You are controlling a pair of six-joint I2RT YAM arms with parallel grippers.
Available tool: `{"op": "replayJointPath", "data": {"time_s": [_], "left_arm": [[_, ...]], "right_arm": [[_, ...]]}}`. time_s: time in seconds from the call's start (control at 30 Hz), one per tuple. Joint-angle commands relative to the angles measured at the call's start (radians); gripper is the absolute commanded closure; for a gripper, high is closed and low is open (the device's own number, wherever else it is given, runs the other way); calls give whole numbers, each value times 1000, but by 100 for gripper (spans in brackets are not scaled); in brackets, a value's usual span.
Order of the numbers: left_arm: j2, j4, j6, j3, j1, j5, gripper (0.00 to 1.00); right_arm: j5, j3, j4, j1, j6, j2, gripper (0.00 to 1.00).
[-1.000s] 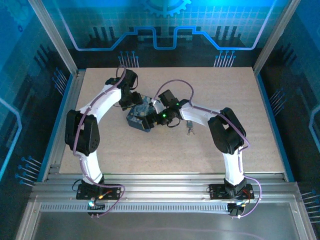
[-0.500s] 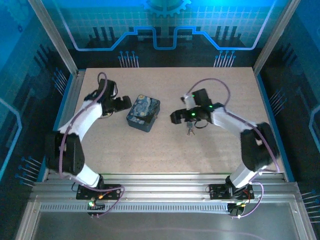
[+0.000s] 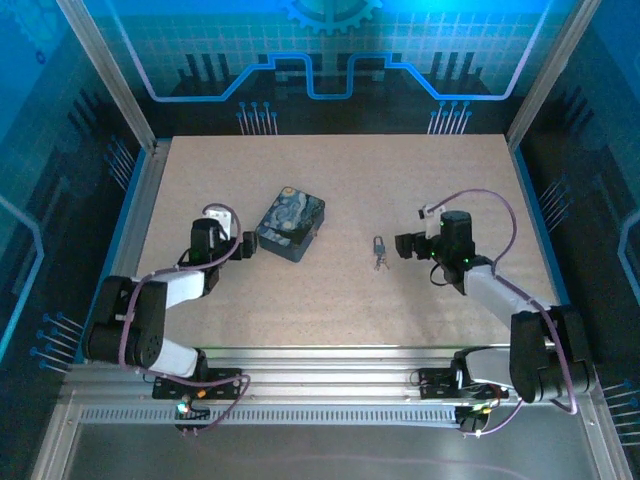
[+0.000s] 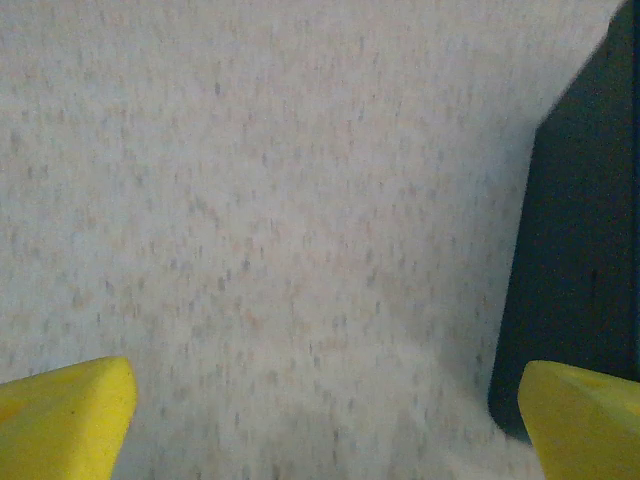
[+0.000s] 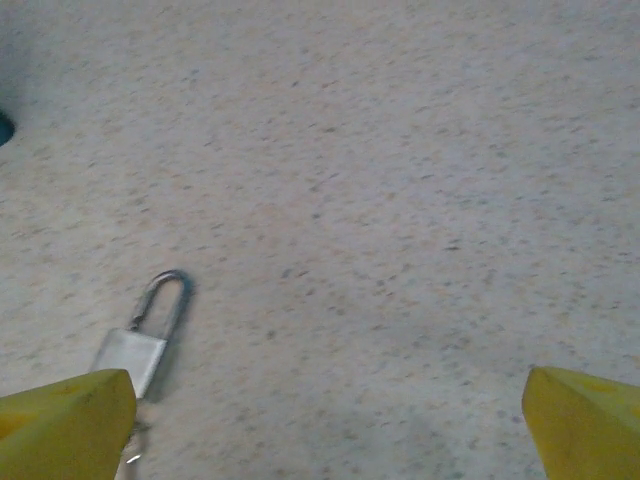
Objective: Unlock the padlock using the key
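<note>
The padlock [image 3: 379, 245] is laid between the box [image 3: 289, 223] and the spread, empty right fingers [image 5: 60, 420], shackle pointed far; left fingers [image 4: 60, 415] are likewise spread.

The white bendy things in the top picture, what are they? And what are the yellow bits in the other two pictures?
They are two robot arms mounted on a metal rail along a speckled beige table. One camera looks down from above, and a small camera rides on each wrist. So the yellow bits are the left arm's fingers and the right arm's fingers. Both pairs are spread open, holding nothing. On the table lie a blue-and-yellow painted box, a tiny silver metal padlock and, beside it, a tiny silver key.
</note>
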Motion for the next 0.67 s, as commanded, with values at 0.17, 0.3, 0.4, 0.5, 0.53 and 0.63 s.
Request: {"op": "replayJointPath", "data": {"time_s": [0.17, 0.3, 0.4, 0.5, 0.53, 0.63], "left_arm": [[72, 350, -2, -64, 41, 9, 1], [74, 359, -1, -69, 37, 0, 1], [75, 363, 2, -70, 37, 4, 1], [73, 342, 1, -60, 49, 51, 1], [75, 348, 6, -63, 46, 43, 1], [74, 354, 4, -66, 46, 45, 1]], "right_arm": [[-12, -111, 562, -89, -27, 204, 0], [17, -104, 599, -71, -40, 243, 0], [20, -92, 554, -72, -34, 231, 0], [20, -96, 566, -71, -35, 236, 0], [20, -93, 556, -71, -36, 234, 0], [20, -94, 561, -72, -35, 234, 0]]}}
